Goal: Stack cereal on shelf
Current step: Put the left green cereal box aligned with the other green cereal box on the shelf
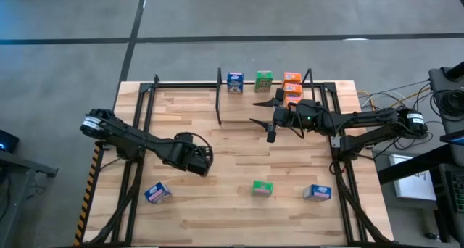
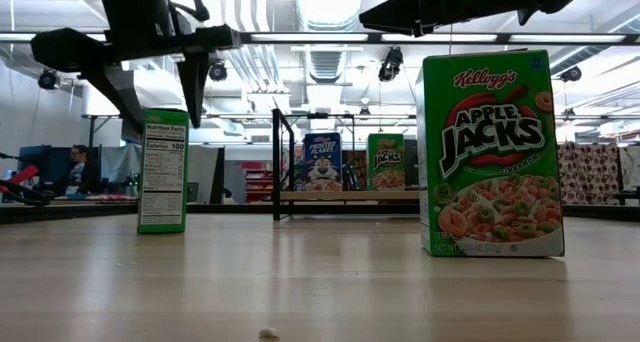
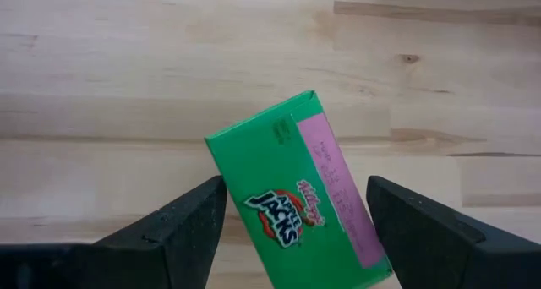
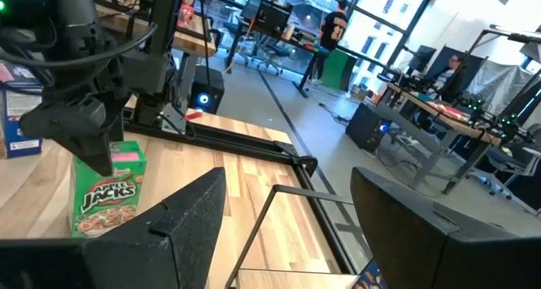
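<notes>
A green cereal box (image 3: 292, 209) stands upright on the table, hidden under my left arm in the high view. My left gripper (image 3: 296, 188) hangs open just above it, pointing steeply down, one finger on either side and not touching it. In the right wrist view the box (image 4: 106, 192) shows below the left gripper (image 4: 76, 128). My right gripper (image 1: 254, 112) is open and level in front of the shelf (image 1: 220, 96), holding nothing. On the shelf stand a blue box (image 1: 235, 82), a green box (image 1: 264, 80) and three orange boxes (image 1: 292, 85).
Near the table's front edge lie a blue box (image 1: 156, 193), a green box (image 1: 262, 188) and another blue box (image 1: 317, 193). Black side frames (image 1: 138, 125) (image 1: 341, 139) run along both sides. People sit at desks beyond the table (image 4: 452, 65).
</notes>
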`<state>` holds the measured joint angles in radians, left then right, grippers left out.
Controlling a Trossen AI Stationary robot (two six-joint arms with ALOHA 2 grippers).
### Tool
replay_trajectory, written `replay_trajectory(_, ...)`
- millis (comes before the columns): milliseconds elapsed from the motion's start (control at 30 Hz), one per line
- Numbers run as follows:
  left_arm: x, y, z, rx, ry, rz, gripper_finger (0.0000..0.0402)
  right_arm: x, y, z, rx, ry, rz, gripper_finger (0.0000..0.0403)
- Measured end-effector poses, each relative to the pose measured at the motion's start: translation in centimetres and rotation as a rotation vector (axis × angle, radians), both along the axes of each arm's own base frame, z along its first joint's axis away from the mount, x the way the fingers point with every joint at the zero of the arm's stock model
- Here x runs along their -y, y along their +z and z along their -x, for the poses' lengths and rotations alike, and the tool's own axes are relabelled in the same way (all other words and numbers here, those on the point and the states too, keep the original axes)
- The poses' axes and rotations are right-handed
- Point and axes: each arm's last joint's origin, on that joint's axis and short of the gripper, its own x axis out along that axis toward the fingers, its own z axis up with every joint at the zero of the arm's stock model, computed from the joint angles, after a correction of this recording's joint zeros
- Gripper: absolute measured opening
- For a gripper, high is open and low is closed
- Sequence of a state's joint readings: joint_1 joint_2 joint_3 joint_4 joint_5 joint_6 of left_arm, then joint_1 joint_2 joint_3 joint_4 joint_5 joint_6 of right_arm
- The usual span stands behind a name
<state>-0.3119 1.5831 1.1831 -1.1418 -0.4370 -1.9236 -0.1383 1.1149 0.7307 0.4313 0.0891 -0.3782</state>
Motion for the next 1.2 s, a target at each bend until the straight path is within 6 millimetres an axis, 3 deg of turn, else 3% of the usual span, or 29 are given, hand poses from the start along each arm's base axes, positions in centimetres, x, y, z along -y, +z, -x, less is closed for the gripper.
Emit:
replay_trajectory(200,0.1,-0.6,-0.3,-0.026,-0.003,-0.002,0.0244,0.0,-0.1,0.0,-0.008,0.0,0.005,0.0244)
replay_trajectory(633,0.2,0.0,-0.5,-0.05,-0.119,-0.012,0.0173,0.0,-0.1,0.0,-0.013,0.0,0.012,0.0244)
replay_trajectory(767,0.4,1.6,-1.2,-0.067,-0.285,-0.034,0.0165,0.0,-0.3,0.1,-0.055,0.004,0.045,0.0244)
replay_trajectory(933,0.7,5.1,-2.4,-0.077,-0.597,-0.133,0.0164,-0.2,-0.3,0.8,-0.107,0.022,0.07,0.0244)
replay_trajectory(1200,-0.6,10.0,-4.0,-0.145,-0.955,-0.419,0.0164,-0.6,0.3,3.3,-0.15,0.05,0.036,0.0244)
